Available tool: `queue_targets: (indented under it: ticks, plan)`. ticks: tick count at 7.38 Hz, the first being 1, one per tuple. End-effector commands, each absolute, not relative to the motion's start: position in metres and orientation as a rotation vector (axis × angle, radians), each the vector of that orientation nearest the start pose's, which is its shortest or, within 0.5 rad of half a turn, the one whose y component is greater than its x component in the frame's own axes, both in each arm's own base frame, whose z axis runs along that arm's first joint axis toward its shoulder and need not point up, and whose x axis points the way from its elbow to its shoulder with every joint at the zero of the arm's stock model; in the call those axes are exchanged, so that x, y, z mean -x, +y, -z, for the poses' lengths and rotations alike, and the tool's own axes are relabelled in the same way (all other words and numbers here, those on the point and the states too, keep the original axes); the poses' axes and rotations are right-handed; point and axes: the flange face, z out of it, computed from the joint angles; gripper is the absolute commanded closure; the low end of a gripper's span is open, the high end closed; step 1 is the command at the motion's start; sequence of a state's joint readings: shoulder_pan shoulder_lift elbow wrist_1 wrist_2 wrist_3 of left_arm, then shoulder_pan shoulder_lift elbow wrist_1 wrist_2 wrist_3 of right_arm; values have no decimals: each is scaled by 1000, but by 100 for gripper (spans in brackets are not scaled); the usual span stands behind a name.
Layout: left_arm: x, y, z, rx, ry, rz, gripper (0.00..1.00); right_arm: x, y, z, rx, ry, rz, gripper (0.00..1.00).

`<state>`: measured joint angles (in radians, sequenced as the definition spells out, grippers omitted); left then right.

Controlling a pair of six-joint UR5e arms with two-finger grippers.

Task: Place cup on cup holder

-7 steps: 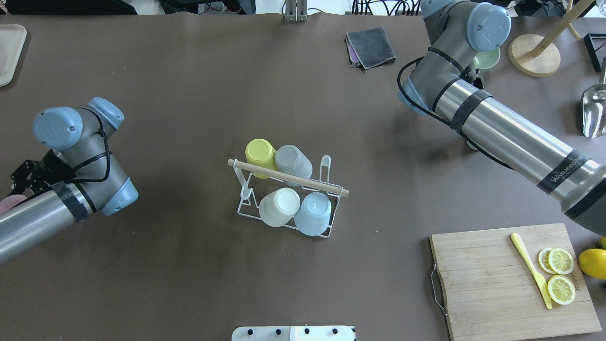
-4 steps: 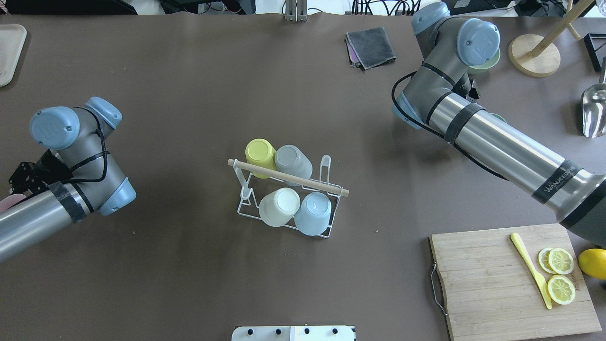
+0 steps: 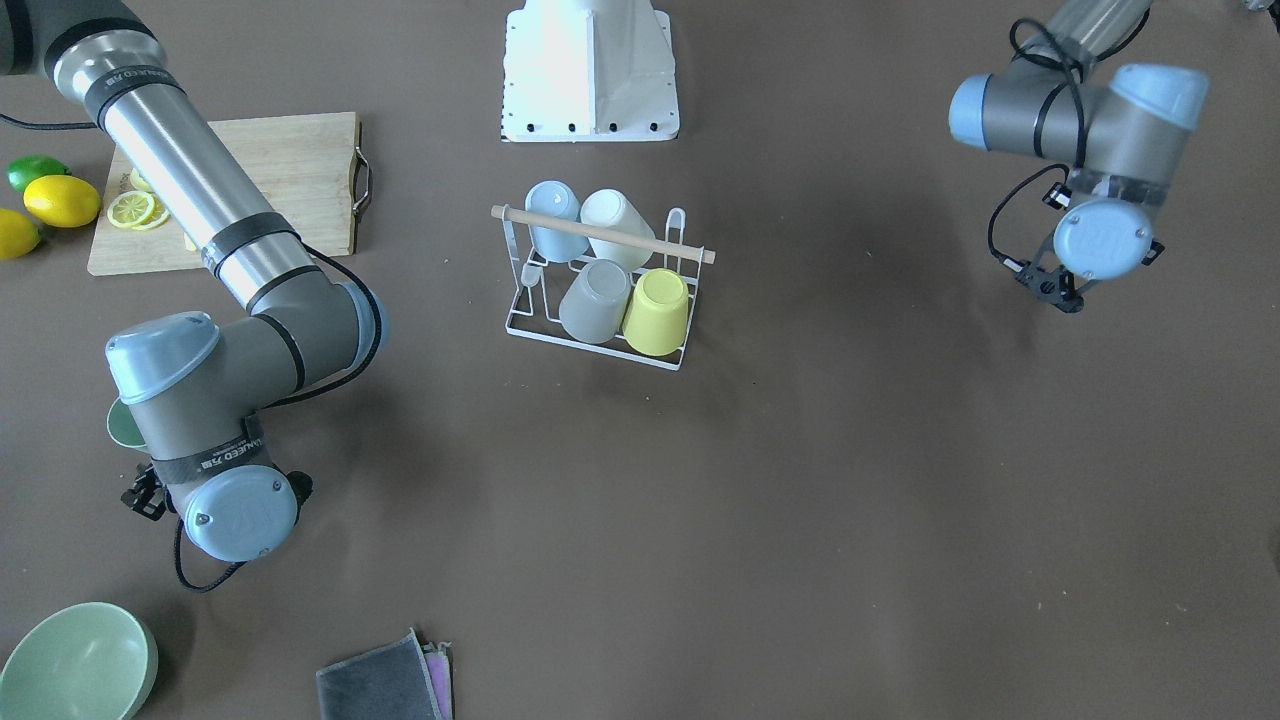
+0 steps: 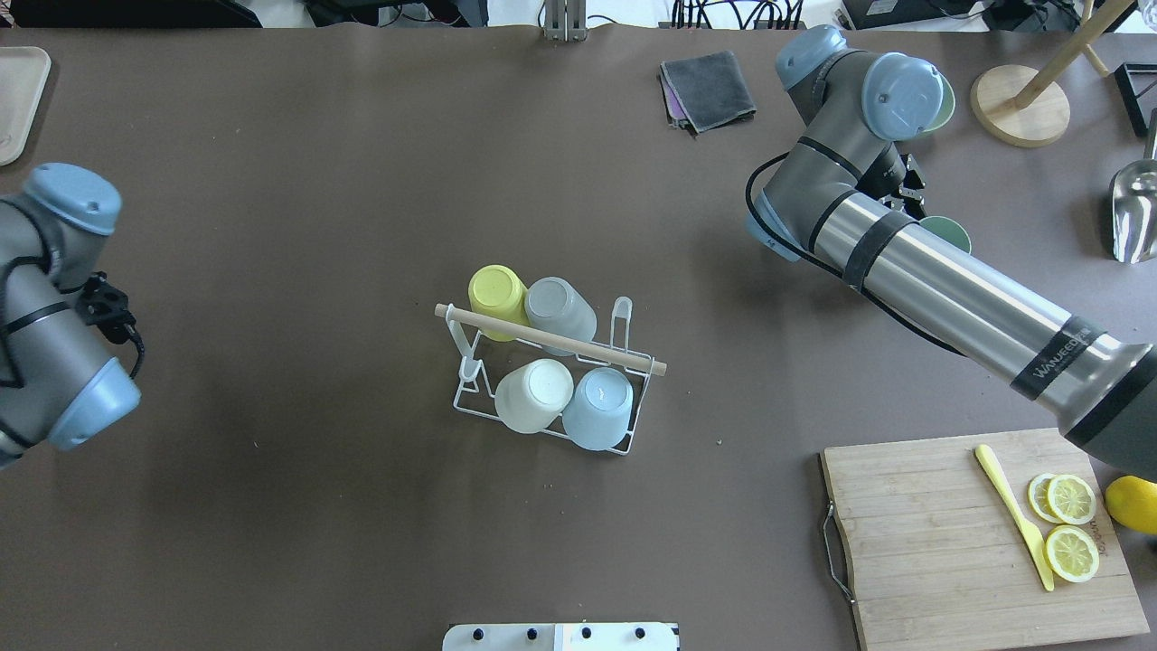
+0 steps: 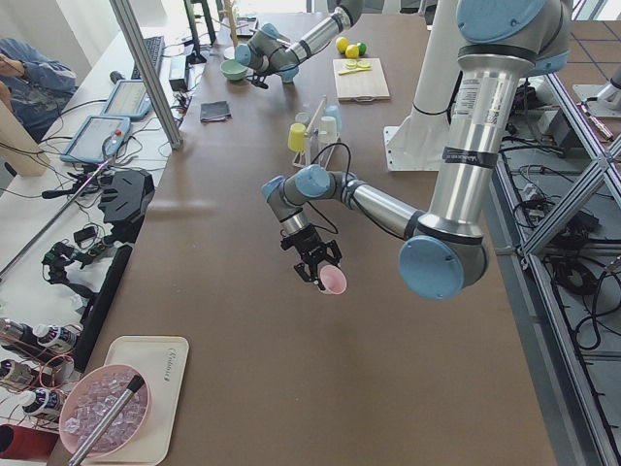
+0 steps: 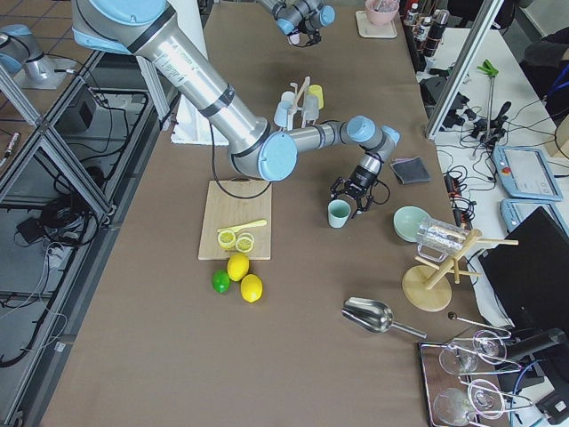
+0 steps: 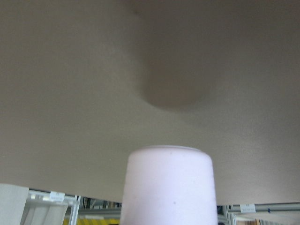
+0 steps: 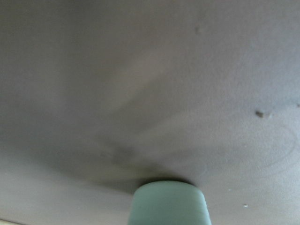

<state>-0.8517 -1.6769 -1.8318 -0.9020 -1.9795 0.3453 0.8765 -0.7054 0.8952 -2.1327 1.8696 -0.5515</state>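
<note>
The cup holder [image 4: 466, 398], a white wire rack with a wooden rod [image 4: 550, 339], stands mid-table and carries a yellow, a grey, a white and a blue cup upside down; it also shows in the front view [image 3: 520, 322]. My left gripper [image 5: 315, 264] is shut on a pink cup [image 5: 333, 281], held above the table far left of the rack; the cup fills the bottom of the left wrist view [image 7: 168, 187]. My right gripper [image 6: 356, 191] is open at a green cup [image 6: 339, 213], far right and behind the rack; the cup peeks from under the arm in the overhead view [image 4: 951, 233].
A green bowl [image 3: 75, 660] and a folded grey cloth [image 4: 710, 88] lie at the far side. A cutting board [image 4: 931, 542] with lemon slices and a yellow knife lies near right. A wooden stand [image 4: 1021, 104] and metal scoop [image 4: 1134, 208] sit far right.
My left arm has swung toward the table's left edge, and the pink cup no longer shows in the overhead view. My right arm's wrist has turned and shifted slightly left.
</note>
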Motion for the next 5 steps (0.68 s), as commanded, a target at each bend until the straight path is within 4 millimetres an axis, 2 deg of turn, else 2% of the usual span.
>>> queue_targets:
  ticks: [1, 2, 3, 4, 5]
  plan:
    - [-224, -385, -517, 97, 607, -917, 73, 416, -646, -505, 442, -259, 1198, 0]
    - [-211, -384, -496, -57, 692, -918, 76, 420, -642, -509, 450, -249, 1206, 0]
    - [-205, -375, -469, -220, 780, -908, 79, 425, -638, -511, 455, -244, 1210, 0]
    - [-213, -376, -443, -384, 865, -823, 79, 424, -637, -514, 460, -244, 1209, 0]
    - [-225, -371, -430, -525, 960, -792, 79, 423, -637, -519, 468, -243, 1209, 4]
